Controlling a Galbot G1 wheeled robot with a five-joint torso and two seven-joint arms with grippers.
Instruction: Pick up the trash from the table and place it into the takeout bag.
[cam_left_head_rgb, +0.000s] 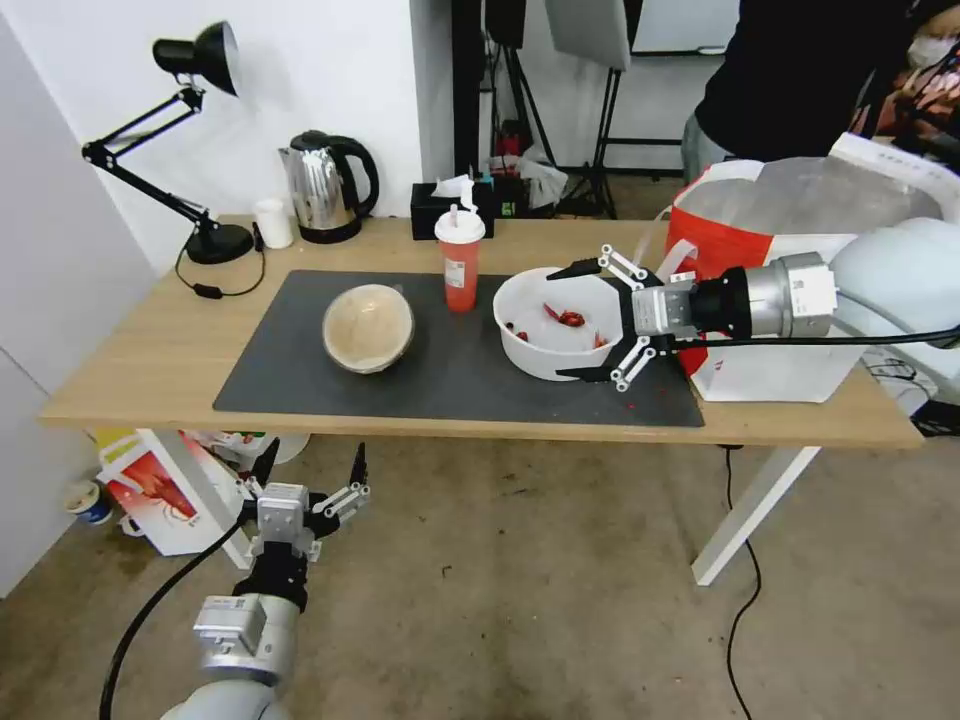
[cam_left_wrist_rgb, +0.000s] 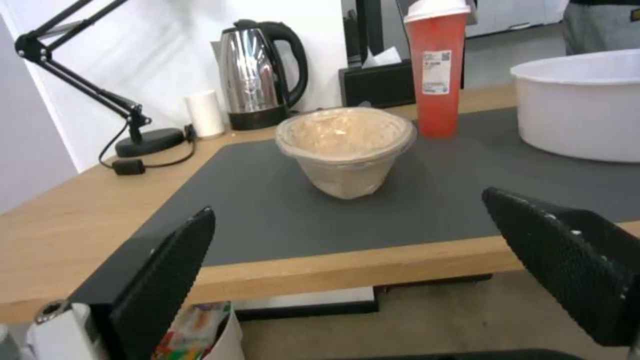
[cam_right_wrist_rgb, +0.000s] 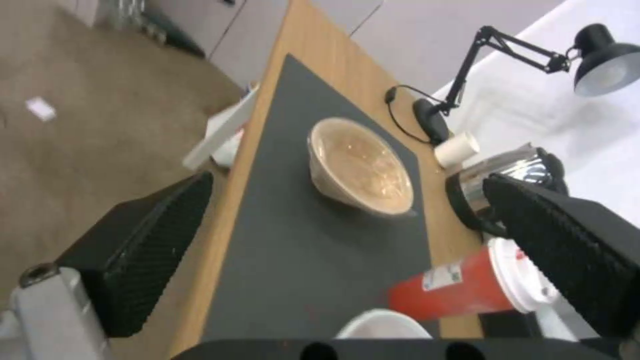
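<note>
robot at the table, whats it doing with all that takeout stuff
It is clearing trash into the takeout bag at the table's right end. The right gripper reaches sideways, jaws open above the right side of the white bowl with red scraps, not gripping yet. The red cup and tan bowl sit untouched on the dark mat. The left gripper hangs open below the table's front edge.
</note>
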